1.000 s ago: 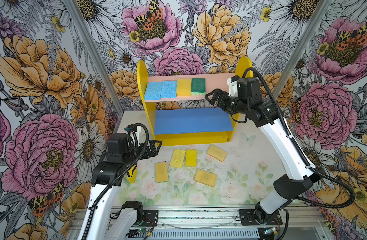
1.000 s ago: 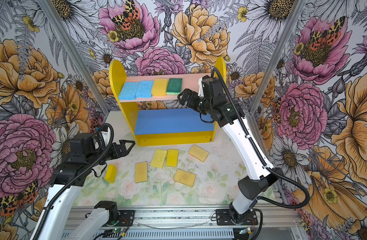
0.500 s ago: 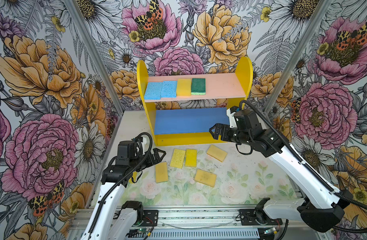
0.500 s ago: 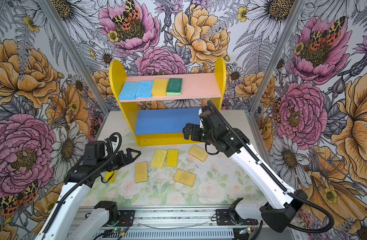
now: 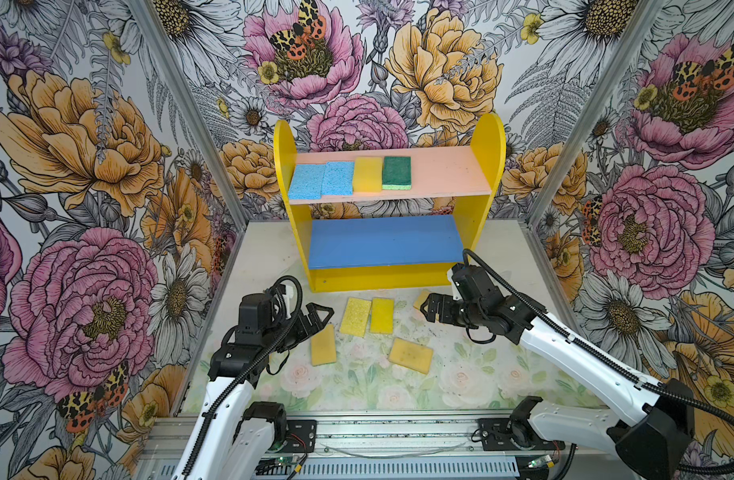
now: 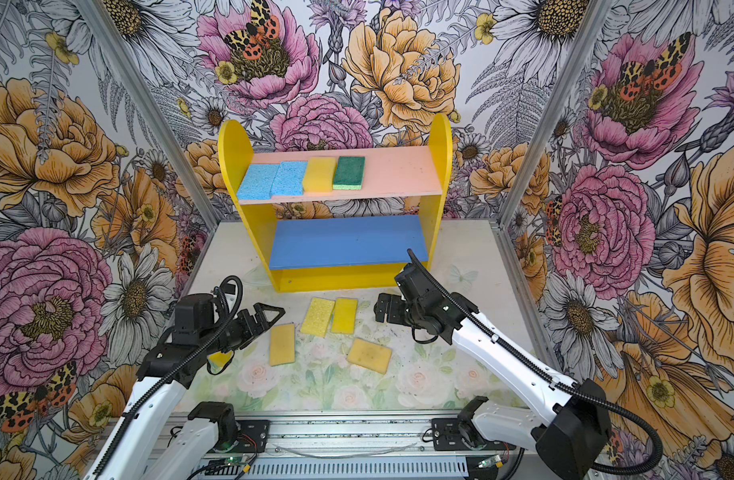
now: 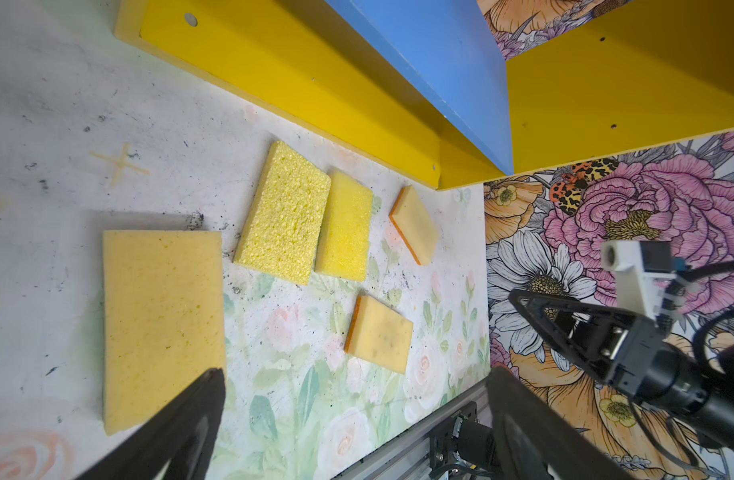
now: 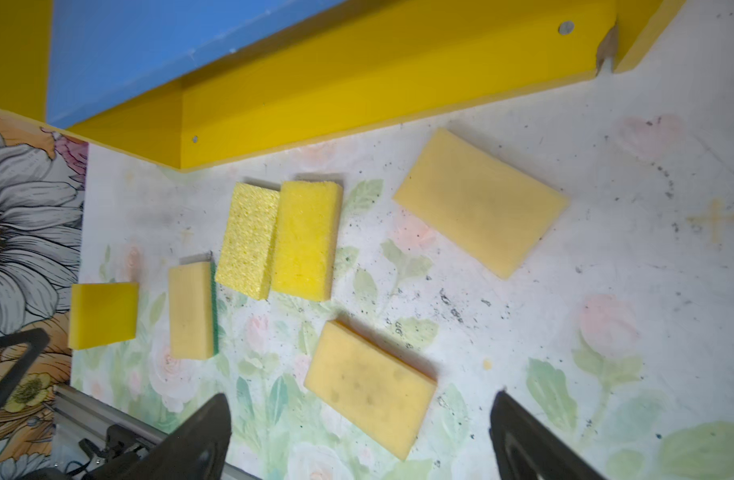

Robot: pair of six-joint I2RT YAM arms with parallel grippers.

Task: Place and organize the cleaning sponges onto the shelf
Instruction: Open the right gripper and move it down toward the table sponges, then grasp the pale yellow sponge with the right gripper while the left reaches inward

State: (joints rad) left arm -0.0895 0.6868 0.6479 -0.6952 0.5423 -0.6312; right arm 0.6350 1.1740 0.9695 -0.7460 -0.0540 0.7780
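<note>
The shelf stands at the back. Its pink upper board carries two blue sponges, a yellow one and a green one. The blue lower board is bare. Several yellow and tan sponges lie on the table in front. My left gripper hangs open just left of a tan sponge. My right gripper hangs open, low over a tan sponge that it partly hides. Both hold nothing, as the wrist views show for the left gripper and right gripper.
On the floral table lie a porous yellow sponge, a smooth yellow one and a tan one. Another yellow sponge sits under my left arm. Patterned walls close in both sides. A metal rail runs along the front.
My right arm has come down from beside the shelf's upper board to low over the table in front of the shelf. My left arm has lowered and reached right toward the sponges.
</note>
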